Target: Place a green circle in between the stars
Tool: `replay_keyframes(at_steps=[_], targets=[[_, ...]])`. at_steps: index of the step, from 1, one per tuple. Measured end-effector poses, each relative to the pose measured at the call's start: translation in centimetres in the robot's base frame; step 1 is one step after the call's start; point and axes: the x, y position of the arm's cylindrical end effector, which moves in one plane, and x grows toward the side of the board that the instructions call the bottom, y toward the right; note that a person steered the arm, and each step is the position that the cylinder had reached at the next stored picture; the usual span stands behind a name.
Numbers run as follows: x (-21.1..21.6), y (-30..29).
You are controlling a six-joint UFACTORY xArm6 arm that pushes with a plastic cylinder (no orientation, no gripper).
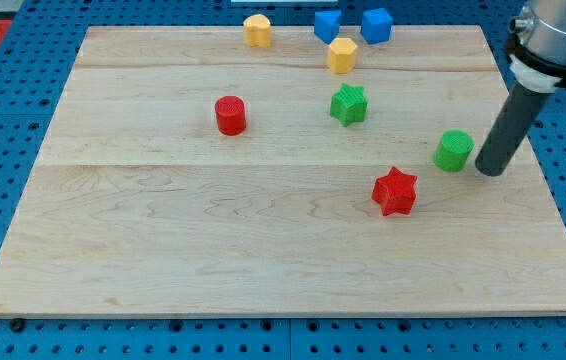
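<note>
Nearest on the wooden board (pixel 163 250): red star (pixel 394 191), right of centre, nothing touching it. Just behind it and to the right, green circle (pixel 453 150), upright. My tip (pixel 492 170) sits immediately right of the green circle, a sliver of gap or contact, can't tell which. It's a plain rod, no jaws, nothing pinched or held. Green star (pixel 348 104) is farther back and left of the circle. The line between the two stars is bare board; the green circle lies off it to the right, near the red star's level. Red cylinder (pixel 230 115) stands alone at left-centre, well apart from the rest. Far edge, left to right: yellow block (pixel 257 30), blue block (pixel 327 25), a second yellow block (pixel 341 55) slightly nearer, another blue block (pixel 376 25). No readable writing or labels anywhere.
</note>
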Motion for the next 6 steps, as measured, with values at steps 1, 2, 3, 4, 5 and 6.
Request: replay_keyframes(at_steps=[1, 2, 3, 4, 5, 6], targets=[[-0.5, -2.8], [-1.6, -3.4], [-3.0, 0.2], [-4.3, -0.8], [-5.1, -3.3], [-5.0, -6.8]])
